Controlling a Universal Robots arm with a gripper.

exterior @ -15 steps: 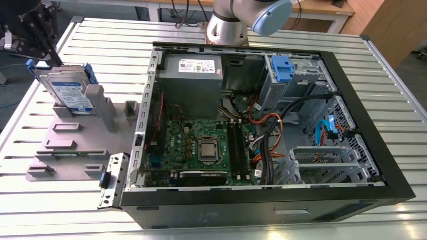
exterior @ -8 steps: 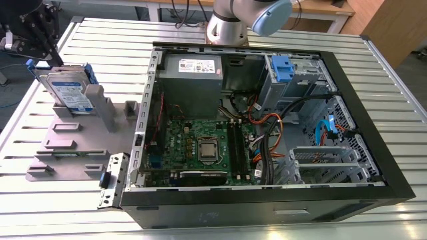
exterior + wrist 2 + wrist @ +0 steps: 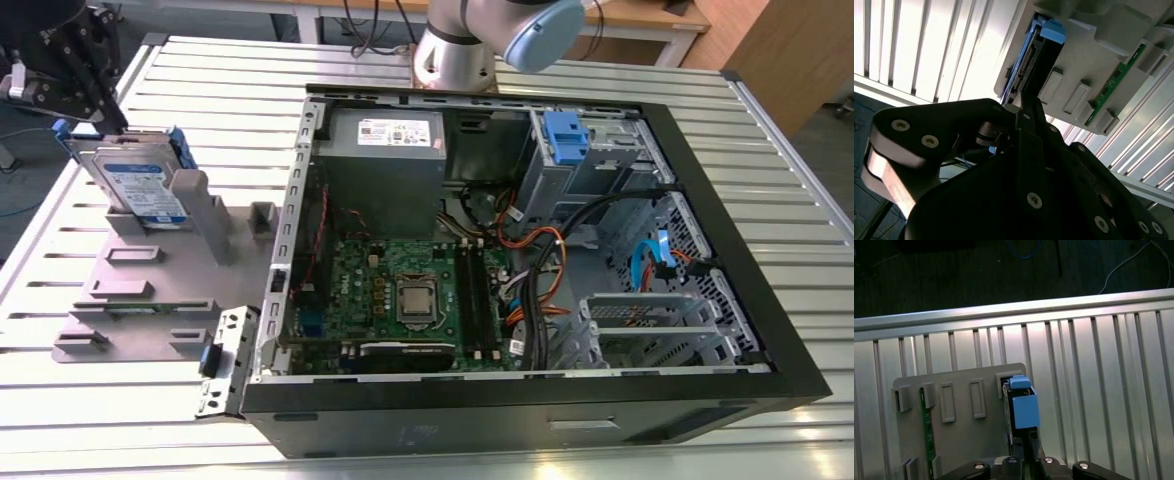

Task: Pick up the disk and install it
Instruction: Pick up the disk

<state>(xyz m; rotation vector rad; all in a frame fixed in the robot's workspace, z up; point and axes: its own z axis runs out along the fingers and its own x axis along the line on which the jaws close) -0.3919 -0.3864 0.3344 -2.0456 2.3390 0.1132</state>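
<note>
Exterior view, flat silver-grey disk [image 3: 139,188] upright in slotted stand [image 3: 150,292], gripper [image 3: 115,128] above

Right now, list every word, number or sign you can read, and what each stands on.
No text can be read.
White-and-blue label on the disk: print too small to read.
White sticker on the power supply: print too small to read.
Motherboard markings: too small to read.

Lab bench [image 3: 801,190] with opened computer case [image 3: 507,425]
</note>
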